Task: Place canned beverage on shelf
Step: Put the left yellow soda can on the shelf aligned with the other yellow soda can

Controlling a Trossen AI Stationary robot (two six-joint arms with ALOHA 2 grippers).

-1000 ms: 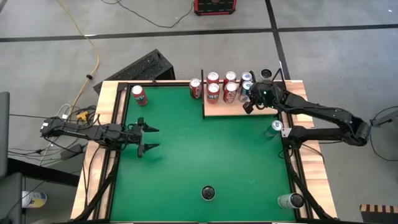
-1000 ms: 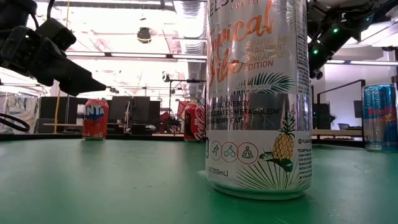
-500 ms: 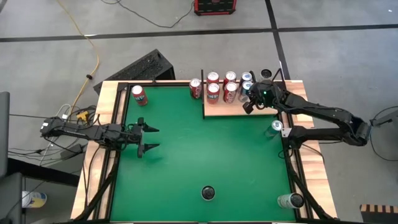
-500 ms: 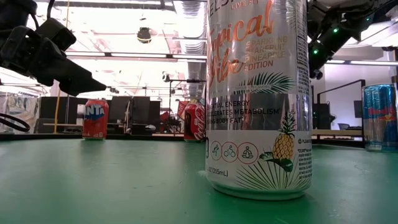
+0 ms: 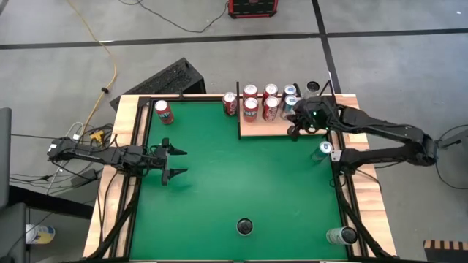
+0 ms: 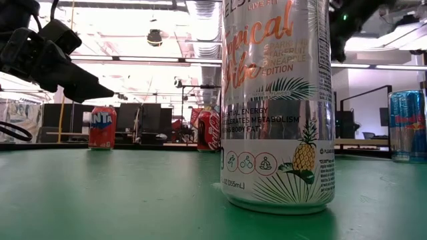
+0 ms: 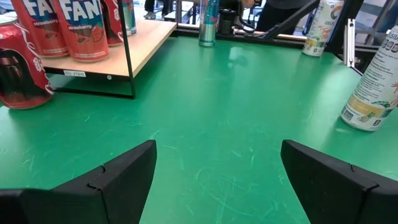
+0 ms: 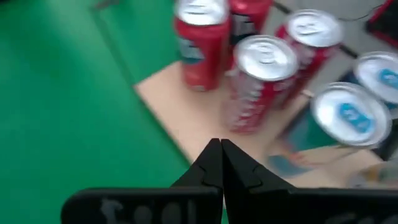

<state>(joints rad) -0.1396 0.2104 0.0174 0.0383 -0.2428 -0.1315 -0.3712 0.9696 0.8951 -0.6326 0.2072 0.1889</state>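
Observation:
The shelf [image 5: 269, 129], a pale wood board with thin black posts, lies at the table's far right. Several cans stand upright on it: red ones [image 5: 251, 108] and, to their right, blue-topped ones [image 5: 290, 92]. My right gripper [image 5: 295, 130] hangs shut above the shelf's near edge, just in front of these cans. In the right wrist view its closed tips [image 8: 221, 147] point down past a red can [image 8: 261, 81] at the board [image 8: 180, 106]. My left gripper [image 5: 175, 162] waits open above the table's left side, with nothing between its fingers [image 7: 124, 177].
Loose cans stand on the green table: a red one [image 5: 164, 111] at the far left, a cola can [image 5: 230, 104] beside the shelf's left edge, a blue one [image 5: 325, 149] by the right rail, a tall pale one [image 5: 245, 226] near the front and one [image 5: 341, 235] at the near right corner.
My right gripper has risen and drawn back a little from the cans toward the shelf's near edge, staying shut. In the low view it has climbed almost out of the top of the picture. The cans have not moved.

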